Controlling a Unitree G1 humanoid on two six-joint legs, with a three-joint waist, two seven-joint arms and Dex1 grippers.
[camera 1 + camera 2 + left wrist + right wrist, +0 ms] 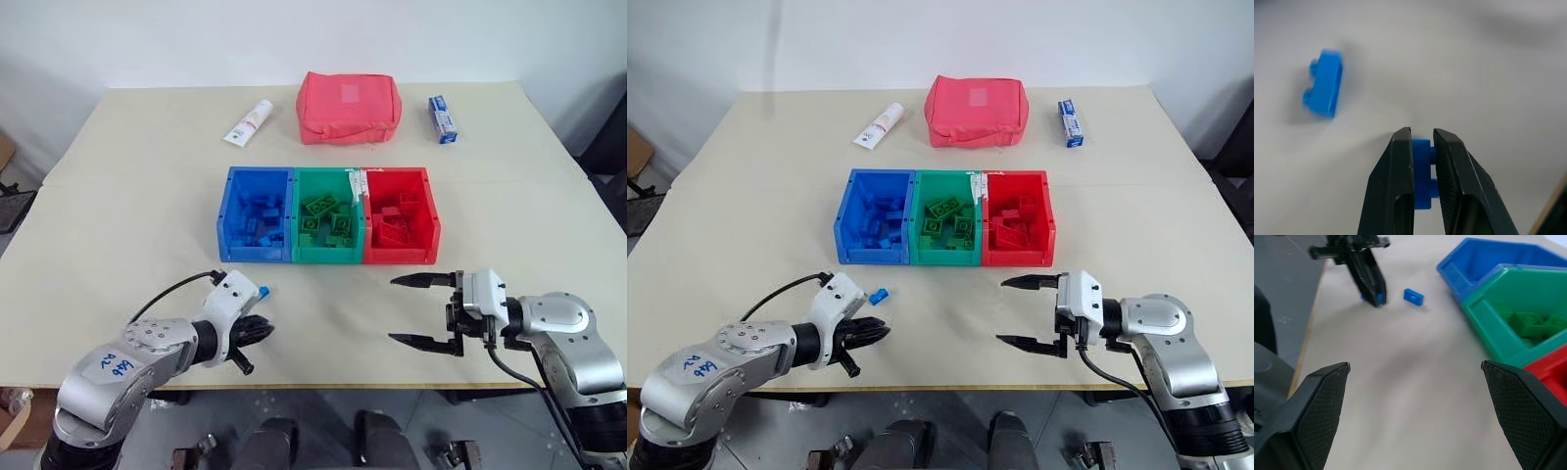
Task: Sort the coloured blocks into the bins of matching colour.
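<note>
While the left gripper (1422, 166) pinched a blue block (1423, 172) at lower left, seemingly by a thin edge, it risked slipping out before the blue bin (224, 220); the right gripper (423, 311) hung spread, empty.

Both eye views look down from the head over the desk (118, 176), bins (328, 217) at 12 o'clock. Left wrist cam sits super close behind its gripper (1422, 142), nearly on the desktop. Right wrist cam looks low across the desk, sharing the left gripper (1371, 293) and bins.
</note>
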